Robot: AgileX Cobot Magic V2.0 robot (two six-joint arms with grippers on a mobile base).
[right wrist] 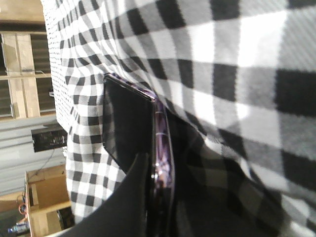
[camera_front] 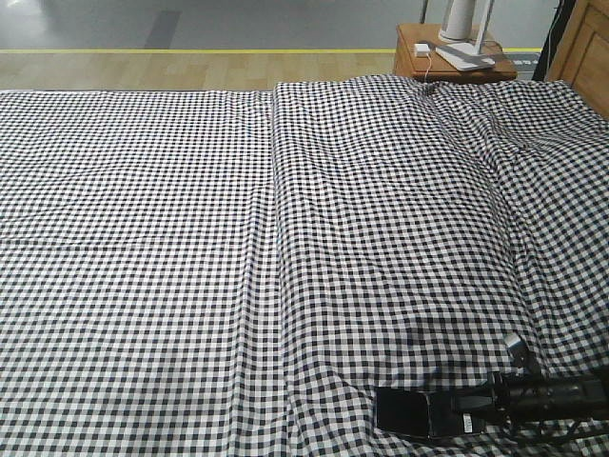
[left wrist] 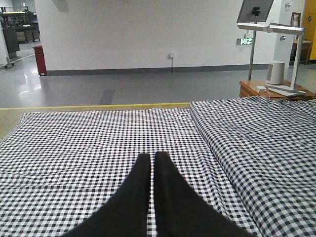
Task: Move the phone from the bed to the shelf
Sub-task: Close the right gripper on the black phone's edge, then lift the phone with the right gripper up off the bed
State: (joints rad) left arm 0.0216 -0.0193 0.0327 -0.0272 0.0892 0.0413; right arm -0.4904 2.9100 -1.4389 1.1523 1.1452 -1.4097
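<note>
Phone sits at the near right corner of the bed, clamped in the right hand. In the right wrist view it stands on edge between the dark fingers, its pinkish rim facing the camera and its black face turned to the left. It is close against the sheet; whether it touches the cloth cannot be told.

The left hand is held level at the near side of the bed with its two fingers pressed together and nothing between them.

The sheet is a black-and-white small check. A long fold seam runs from front to back down the middle, and the right half is raised and wrinkled.

Beyond the far right corner stands an orange-brown nightstand that carries a white lamp and a white cylinder. Behind the bed lies a grey glossy floor with a yellow line along its near edge, then a white wall with a red bin at its foot. A pale wooden shelf unit shows at the left edge of the right wrist view.
</note>
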